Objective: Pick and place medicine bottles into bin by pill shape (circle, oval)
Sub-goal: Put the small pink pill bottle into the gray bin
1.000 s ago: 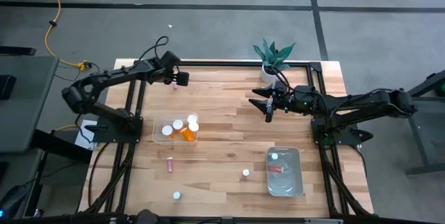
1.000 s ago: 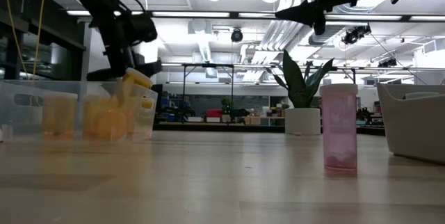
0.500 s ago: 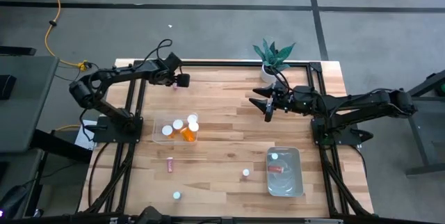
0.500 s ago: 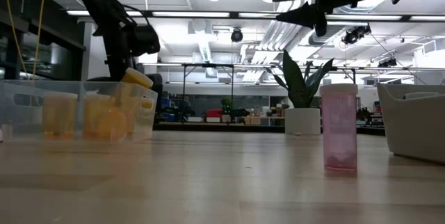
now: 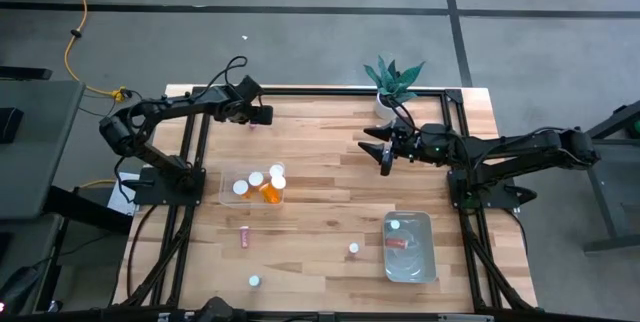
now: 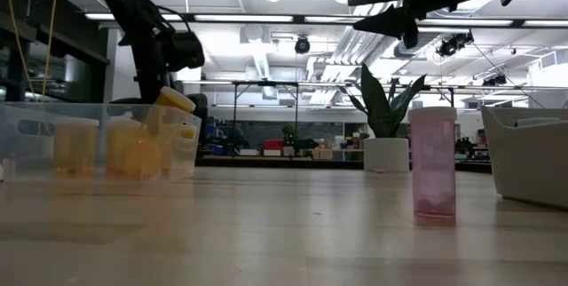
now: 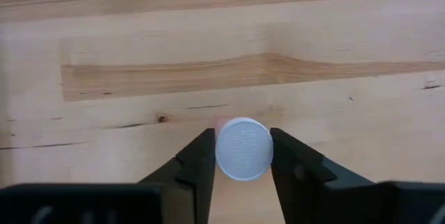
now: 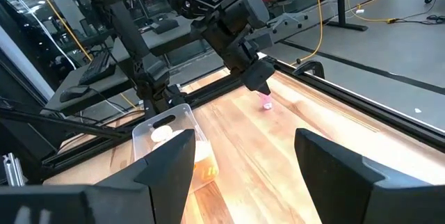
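Observation:
A small pink medicine bottle (image 7: 242, 151) with a white cap stands upright at the table's far left, and my left gripper (image 5: 253, 120) is shut on it from above. The right wrist view shows the bottle (image 8: 266, 103) under that gripper. My right gripper (image 5: 385, 158) hangs open over the table's far middle, holding nothing. Loose bottles stand or lie near the front: a pinkish one (image 5: 244, 236) and two white-capped ones (image 5: 353, 248) (image 5: 254, 281). One pink bottle (image 6: 433, 166) stands close to the low camera. My left gripper pinches the bottle's round white cap (image 7: 222, 149) between its two fingers (image 7: 198, 165), one on each opposite side. The fingers come from above, pointing down. The bottle is upright, and its foot seems to rest on the table.
A clear bin (image 5: 232, 200) left of centre holds several orange bottles with white caps. A second clear bin (image 5: 428, 262) at the front right holds a white-capped bottle and a reddish one. A potted plant (image 5: 392, 84) stands at the far edge.
My left gripper has sunk a little toward the pink bottle at the far left, and the arm's elbow has shifted. My right gripper has kept still.

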You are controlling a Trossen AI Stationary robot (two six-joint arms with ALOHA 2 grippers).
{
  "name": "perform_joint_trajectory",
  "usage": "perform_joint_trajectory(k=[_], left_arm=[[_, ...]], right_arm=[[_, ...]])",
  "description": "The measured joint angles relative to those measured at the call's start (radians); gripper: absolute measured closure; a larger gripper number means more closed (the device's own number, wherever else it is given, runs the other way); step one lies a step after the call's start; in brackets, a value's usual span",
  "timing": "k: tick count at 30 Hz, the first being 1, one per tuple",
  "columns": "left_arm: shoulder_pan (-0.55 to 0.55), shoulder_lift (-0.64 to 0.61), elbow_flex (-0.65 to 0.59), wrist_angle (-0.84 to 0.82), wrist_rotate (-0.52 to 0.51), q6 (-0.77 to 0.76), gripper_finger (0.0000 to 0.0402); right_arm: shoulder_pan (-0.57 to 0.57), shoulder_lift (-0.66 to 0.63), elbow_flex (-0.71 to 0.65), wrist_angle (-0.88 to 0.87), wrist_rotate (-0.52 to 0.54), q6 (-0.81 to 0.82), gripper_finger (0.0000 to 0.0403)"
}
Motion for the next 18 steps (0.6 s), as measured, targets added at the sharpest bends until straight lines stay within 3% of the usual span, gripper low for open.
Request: perform_joint_trajectory(k=[8, 12, 18], left_arm=[[-0.001, -0.038, 0.053, -0.001, 0.066, 0.078, 0.0293], [-0.024, -0.132, 0.105, 0.014, 0.146, 0.181, 0.0291], [-0.134, -0.343, 0.116, 0.100, 0.348, 0.309, 0.0295]], right_arm=[[0.000, 0.000, 0.000, -0.009, 0.000, 0.000, 0.0164], [0.000, 0.000, 0.000, -0.009, 0.000, 0.000, 0.0164], [0.000, 0.000, 0.000, 0.022, -0.005, 0.000, 0.0164]])
